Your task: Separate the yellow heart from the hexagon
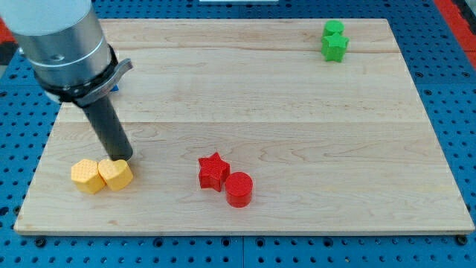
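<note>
Since my tip (125,158) (no pincer fitted) sits just above the touching yellow heart (116,173) and yellow hexagon (88,176), both may be shoved together

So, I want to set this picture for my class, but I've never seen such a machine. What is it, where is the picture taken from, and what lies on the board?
This is a robot arm ending in a plain dark rod, with no claw, so it holds nothing and only pushes things. One camera looks down at a wooden board; where it is mounted isn't recorded. My tip sits just above the yellow heart, which touches the yellow hexagon on its left. Near the view's bottom middle lie a red star and a red cylinder, touching. At the top right sit two green blocks, one a star.
</note>
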`<state>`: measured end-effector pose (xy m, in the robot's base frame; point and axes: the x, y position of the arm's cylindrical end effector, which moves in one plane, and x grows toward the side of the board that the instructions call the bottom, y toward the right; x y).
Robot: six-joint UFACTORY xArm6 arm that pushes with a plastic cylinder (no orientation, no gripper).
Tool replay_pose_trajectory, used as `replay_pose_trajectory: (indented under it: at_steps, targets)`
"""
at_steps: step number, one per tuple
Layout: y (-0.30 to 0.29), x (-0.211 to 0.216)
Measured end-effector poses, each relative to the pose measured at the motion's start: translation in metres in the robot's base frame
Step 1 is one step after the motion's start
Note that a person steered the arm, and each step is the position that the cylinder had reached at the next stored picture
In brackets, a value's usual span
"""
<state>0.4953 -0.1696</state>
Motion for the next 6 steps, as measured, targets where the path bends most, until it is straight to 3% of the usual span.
replay_pose_trajectory:
  at_steps: [1, 3, 4, 5, 6]
  targets:
    - [-0.057, -0.016]
    - [-0.119, 0.064]
    - [-0.092, 0.107]
    - [-0.014, 0.100]
    - [-0.023, 0.046]
